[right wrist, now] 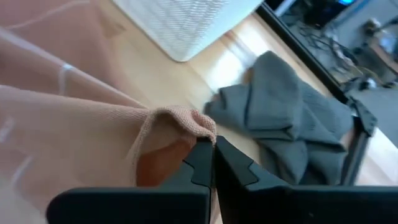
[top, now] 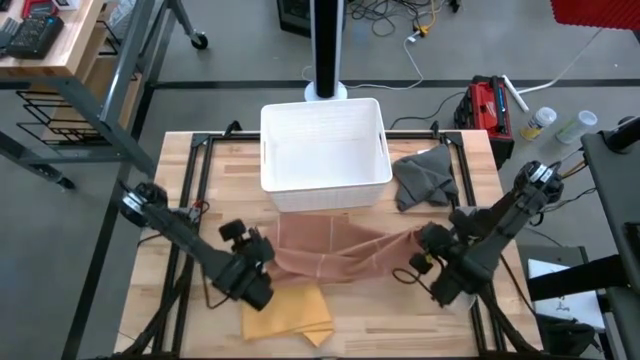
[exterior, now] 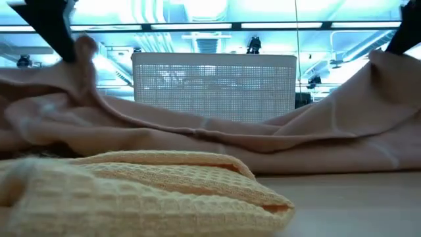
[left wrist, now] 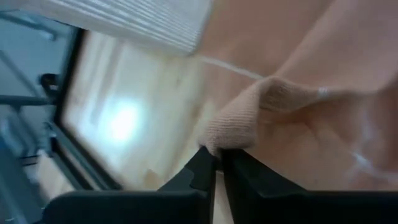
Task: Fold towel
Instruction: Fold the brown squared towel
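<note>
A pinkish-tan towel (top: 330, 250) stretches across the table's middle, in front of the white basket (top: 322, 150). My left gripper (top: 262, 248) is shut on the towel's left corner, and my right gripper (top: 428, 240) is shut on its right corner. Both corners are raised, as the low view shows, while the towel's middle (exterior: 217, 135) sags onto the table. My left gripper pinches a bunched corner of the towel (left wrist: 231, 132) between its two fingers, several layers gathered there. The cloth runs away from the fingers toward the table's right. My right gripper pinches the towel's opposite corner (right wrist: 189, 121) between its fingers, at a folded-over edge. That corner is lifted off the table.
A folded yellow cloth (top: 288, 312) lies at the near edge, just beside my left gripper. A crumpled grey cloth (top: 425, 178) lies right of the basket. Bare wood shows at the near right of the table.
</note>
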You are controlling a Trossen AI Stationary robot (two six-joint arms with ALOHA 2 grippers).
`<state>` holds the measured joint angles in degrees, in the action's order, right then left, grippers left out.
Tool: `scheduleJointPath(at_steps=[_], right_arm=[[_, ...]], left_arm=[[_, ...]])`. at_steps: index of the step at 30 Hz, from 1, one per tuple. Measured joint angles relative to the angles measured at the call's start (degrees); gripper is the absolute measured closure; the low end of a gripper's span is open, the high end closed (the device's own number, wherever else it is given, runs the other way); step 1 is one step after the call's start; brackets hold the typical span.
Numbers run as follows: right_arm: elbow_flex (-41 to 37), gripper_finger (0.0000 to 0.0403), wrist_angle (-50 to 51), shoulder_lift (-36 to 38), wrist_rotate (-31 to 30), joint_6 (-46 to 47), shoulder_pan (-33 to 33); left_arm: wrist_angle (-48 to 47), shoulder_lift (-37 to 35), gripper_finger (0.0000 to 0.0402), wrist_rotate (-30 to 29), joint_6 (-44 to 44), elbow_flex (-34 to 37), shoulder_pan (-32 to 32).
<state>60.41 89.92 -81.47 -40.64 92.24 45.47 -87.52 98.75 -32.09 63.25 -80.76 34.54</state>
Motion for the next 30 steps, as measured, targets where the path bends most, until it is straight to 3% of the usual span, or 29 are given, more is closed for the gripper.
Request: scheduleJointPath(at_steps=[7,18,24,30], right_arm=[[-2.2,0.0345,0.2,0.6,6.2,-3.3,-7.6],[-1.3,0.0240,-0.3,1.9,7.3,-8.0,-10.6],[-2.4,0.0228,-3.8,5.9,11.4,-10.1,-4.9],[-7.6,0.0236,-13.7,10.6,16.6,-7.5,1.0]], left_arm=[[0.0,-0.3,0.0326,-0.4,-1.5,7.4,-6.0],[0.3,-3.8,0.0260,10.3,-1.3,15.2,-7.2],[3.9,-11.5,0.0247,17.9,2.7,15.3,-1.0],[17.3,-20.5,0.0255,17.5,16.6,15.9,10.1]])
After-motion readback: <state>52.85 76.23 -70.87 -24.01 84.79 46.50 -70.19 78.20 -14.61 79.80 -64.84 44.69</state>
